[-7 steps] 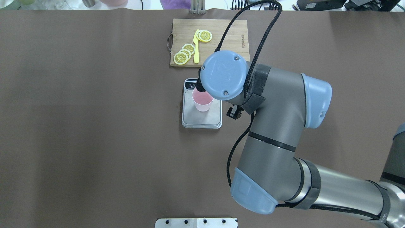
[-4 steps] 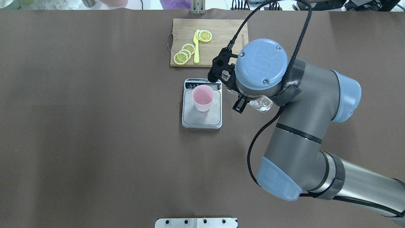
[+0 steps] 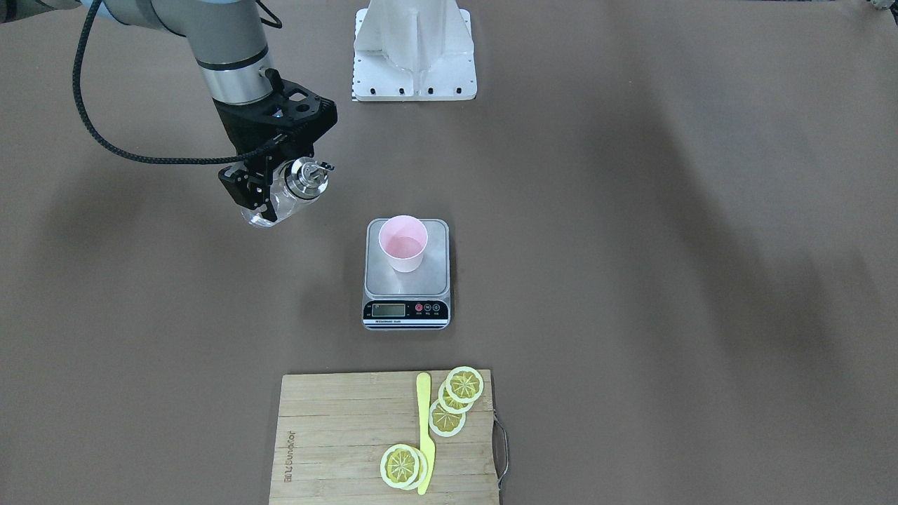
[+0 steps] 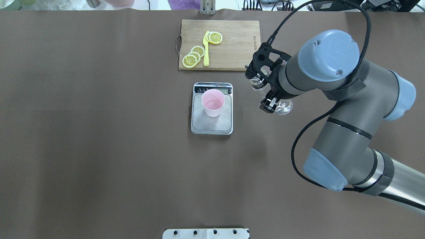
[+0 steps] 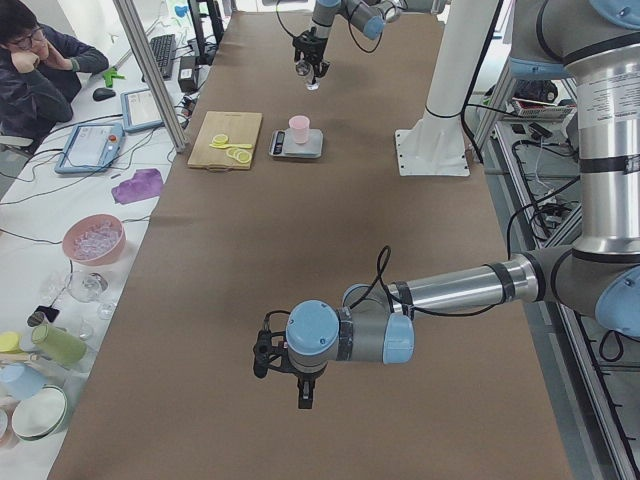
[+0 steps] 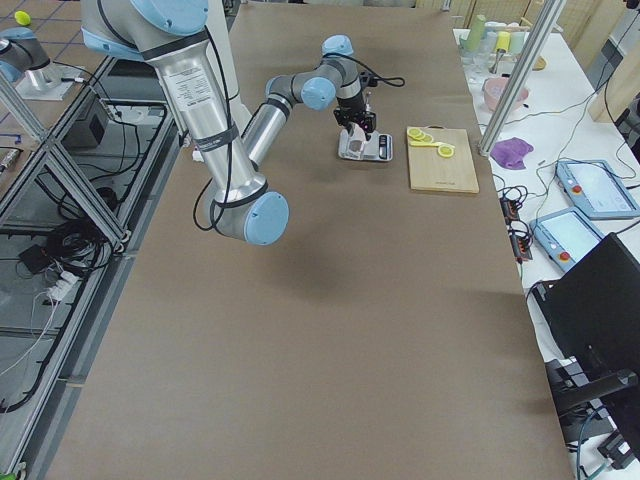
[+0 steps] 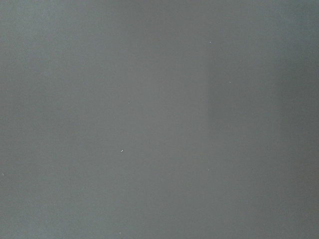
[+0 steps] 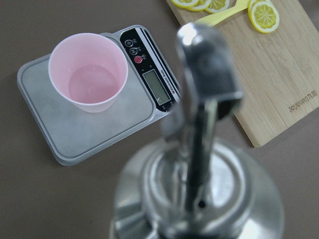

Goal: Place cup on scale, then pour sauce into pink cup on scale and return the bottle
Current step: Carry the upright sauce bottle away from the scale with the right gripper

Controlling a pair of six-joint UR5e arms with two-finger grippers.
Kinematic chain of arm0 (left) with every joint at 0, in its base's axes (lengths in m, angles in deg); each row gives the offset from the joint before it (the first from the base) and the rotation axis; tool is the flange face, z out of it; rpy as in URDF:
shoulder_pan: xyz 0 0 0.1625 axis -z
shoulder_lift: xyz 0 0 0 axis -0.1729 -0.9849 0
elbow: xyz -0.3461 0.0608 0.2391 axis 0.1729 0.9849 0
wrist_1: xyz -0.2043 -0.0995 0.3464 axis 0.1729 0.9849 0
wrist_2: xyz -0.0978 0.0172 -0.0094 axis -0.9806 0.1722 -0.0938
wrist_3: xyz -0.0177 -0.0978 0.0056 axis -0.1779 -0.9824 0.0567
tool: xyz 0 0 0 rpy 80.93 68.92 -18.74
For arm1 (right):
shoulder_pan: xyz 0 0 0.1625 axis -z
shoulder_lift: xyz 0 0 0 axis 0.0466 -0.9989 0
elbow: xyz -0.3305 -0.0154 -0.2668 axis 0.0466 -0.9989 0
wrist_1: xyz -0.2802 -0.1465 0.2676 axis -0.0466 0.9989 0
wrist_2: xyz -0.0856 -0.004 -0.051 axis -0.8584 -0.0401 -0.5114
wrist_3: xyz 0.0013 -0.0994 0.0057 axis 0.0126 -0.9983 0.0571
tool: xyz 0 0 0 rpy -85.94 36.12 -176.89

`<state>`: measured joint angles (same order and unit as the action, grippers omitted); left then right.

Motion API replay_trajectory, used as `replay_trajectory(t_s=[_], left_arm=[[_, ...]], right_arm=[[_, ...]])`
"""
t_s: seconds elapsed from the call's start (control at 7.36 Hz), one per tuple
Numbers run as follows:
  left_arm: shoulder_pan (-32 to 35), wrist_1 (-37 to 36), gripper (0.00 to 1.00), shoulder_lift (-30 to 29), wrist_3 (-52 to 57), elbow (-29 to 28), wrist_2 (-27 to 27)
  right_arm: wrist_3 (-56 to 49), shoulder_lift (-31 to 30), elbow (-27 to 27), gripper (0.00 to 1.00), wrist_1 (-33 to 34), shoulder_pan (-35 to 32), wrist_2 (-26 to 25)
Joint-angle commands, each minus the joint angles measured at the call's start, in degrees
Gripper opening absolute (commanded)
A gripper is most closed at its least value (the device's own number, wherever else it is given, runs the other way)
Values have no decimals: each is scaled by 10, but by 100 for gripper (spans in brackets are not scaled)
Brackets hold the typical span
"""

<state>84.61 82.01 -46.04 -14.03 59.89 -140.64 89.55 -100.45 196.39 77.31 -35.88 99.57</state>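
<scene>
Bottle [image 3: 289, 191] clamped tilted in right claw [image 3: 273, 189], apart from cup [image 3: 403, 244] on scale [image 3: 407, 280]

Bare table [image 4: 99, 132] robot-left of scale [image 4: 212, 124]; cup [image 4: 212, 102] occupies platform; cutting board [image 4: 235, 43] beyond, seemingly apart.

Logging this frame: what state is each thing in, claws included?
scale: flat on the table, loaded; display unreadable.
cup: upright on the scale, seemingly a little clear liquid inside.
bottle: capped, gripped, lifted beside the scale.
right claw: shut on the bottle.
left claw: over bare table; open or shut, cannot tell.
</scene>
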Motion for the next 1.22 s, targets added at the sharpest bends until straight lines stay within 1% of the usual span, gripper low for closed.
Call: replay_trajectory(t_s=[0.0,0.14,0.68,0.82,0.95,1.09], left_arm=[[0,1,98,-1,-1,3,0],[0,1,98,-1,-1,2,0],[1,10,98,1,-1,2,0],[1,10,98,1,0,1,0],[1,10,98,1,0,1,0],[1,10,98,1,0,1,0]], right_arm=[[-2,-25,0,0,-61,-10,31],[-7,-39,-1,0,-76,-17,37],[-13,-114,-29,0,-246,-41,85],[-20,-125,-47,0,-278,-47,98],[-21,-135,-66,0,-326,-50,100],[-22,-138,-93,0,-367,-61,125]])
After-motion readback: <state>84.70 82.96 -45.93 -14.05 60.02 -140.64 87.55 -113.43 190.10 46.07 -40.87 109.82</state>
